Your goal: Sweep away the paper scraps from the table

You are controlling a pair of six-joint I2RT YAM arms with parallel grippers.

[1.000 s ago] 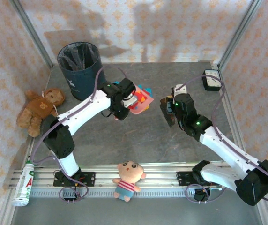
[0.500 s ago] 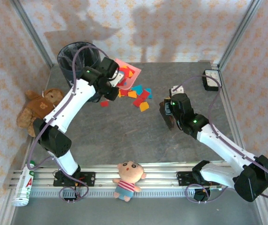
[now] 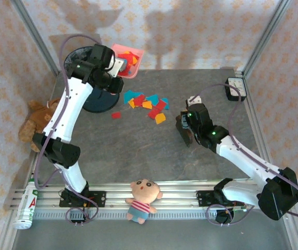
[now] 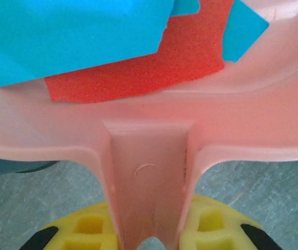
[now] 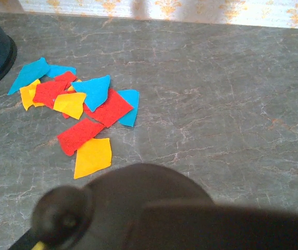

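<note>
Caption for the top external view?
Left gripper holds the loaded pink dustpan near the bin; paper scraps lie on the table.

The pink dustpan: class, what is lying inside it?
Inside the dustpan lie paper scraps. The left wrist view shows a large blue scrap overlapping a red scrap. Anything beneath those pieces is covered and cannot be seen.

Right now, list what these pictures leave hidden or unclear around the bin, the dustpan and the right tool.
- Bin interior: top view, the left arm covers its mouth.
- Dustpan load: left wrist view, the top edge cuts off the paper scraps.
- Right tool: right wrist view, a dark blurred shape near the lens blocks it; unidentifiable.
</note>
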